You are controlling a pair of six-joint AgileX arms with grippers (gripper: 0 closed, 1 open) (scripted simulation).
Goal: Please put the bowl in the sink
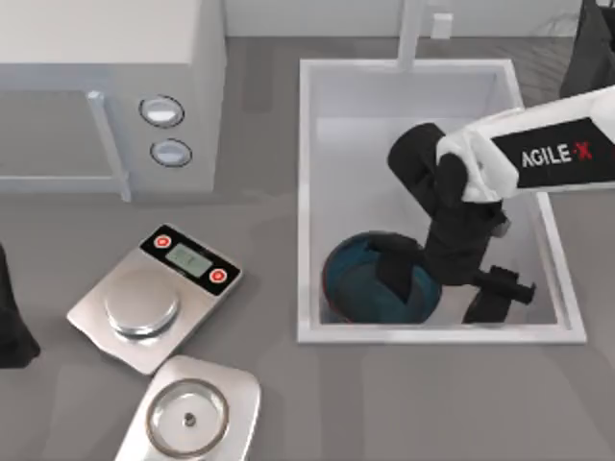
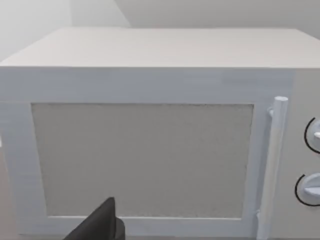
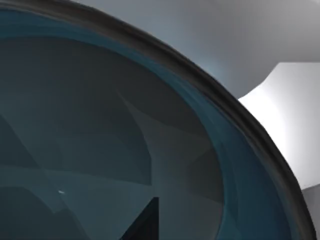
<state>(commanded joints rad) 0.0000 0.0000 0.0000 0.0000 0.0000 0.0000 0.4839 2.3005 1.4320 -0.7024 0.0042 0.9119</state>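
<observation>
Top view: right hand [image 1: 402, 274] over bowl [image 1: 360, 288], sink [image 1: 312, 192].

Simulated kitchen counter: grey worktop [image 1: 288, 403] carries a white microwave [image 1: 106, 86] with two round knobs, a white inset sink [image 1: 307, 192] with faucet post [image 1: 411, 29], a digital kitchen scale [image 1: 154, 298] and a second silver scale [image 1: 187, 418].

1. Right gripper [image 1: 415, 274] sits low in the sink [image 1: 309, 192], the bowl [image 1: 360, 288] under it and the near wall just beyond
2. Behind the gripper, the basin floor lies bare toward the faucet post [image 1: 411, 34]
</observation>
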